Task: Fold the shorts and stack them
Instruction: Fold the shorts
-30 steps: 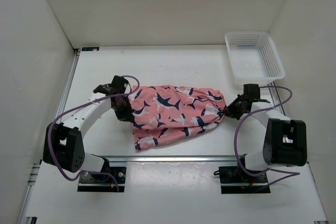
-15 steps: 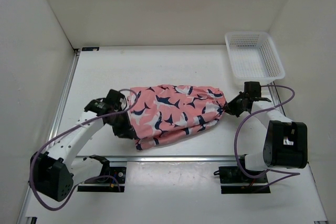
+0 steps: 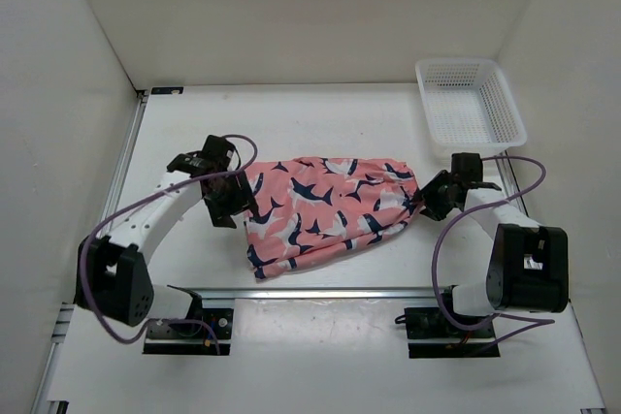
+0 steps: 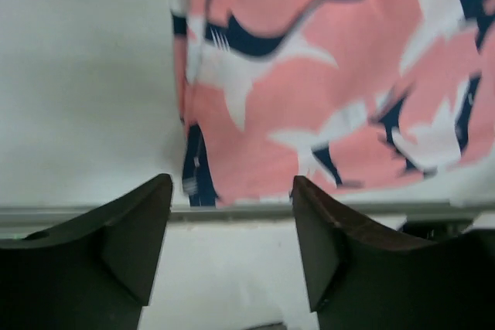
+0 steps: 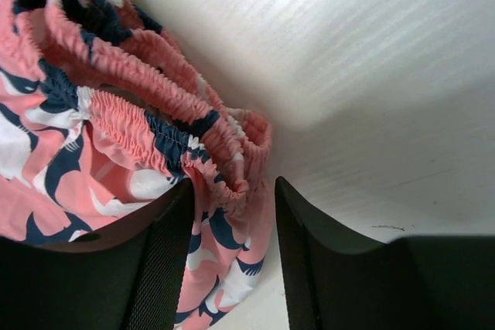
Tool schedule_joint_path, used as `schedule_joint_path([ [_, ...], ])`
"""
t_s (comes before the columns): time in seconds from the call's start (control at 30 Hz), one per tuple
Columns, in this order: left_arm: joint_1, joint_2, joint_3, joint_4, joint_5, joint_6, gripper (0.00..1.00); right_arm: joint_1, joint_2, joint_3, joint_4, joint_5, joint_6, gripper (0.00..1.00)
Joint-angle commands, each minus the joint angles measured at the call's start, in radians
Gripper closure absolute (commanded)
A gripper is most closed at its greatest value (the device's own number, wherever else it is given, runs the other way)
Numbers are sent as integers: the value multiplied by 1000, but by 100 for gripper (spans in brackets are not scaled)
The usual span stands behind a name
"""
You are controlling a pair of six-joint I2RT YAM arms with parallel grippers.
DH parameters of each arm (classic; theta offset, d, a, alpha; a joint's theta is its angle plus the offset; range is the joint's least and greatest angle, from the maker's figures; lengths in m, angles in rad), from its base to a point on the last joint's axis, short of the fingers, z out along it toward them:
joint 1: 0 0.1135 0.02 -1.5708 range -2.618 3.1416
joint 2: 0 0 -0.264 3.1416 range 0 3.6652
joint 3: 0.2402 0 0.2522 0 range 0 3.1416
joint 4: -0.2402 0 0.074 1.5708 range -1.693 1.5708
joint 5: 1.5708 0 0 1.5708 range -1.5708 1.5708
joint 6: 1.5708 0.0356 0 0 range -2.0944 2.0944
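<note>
Low in the top view the two arm bases sit at the near edge of the surface (image 3: 320,133); the left arm bends up and to the right, and its left pincer (image 3: 229,207) points down at the left border of the shorts (image 3: 320,208); in the wrist view the left pincer (image 4: 232,191) stands wide, with nothing between the jaws and the cloth hem (image 4: 193,183) just past the tips; the right arm folds back to the left, low over the surface; the right pincer (image 5: 230,191) is half parted, with the elastic waistband (image 5: 232,168) lying loose in the gap; the shorts lie flat at the middle of the frame, long axis from lower left to upper right, waistband toward the right; farthest, in the upper right, stands a white mesh basket (image 3: 427,109).
</note>
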Motion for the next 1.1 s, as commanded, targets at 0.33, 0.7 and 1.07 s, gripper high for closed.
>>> schedule_joint_path([
  [0.33, 90, 265, -18, 187, -24, 33, 80, -3, 89, 14, 38, 47, -87, 100],
  [0.7, 71, 437, 34, 216, 9, 44, 89, 224, -106, 208, -120, 245, -173, 100],
  [1.07, 71, 455, 44, 216, 9, 44, 89, 986, 52, 621, -172, 383, -582, 100],
])
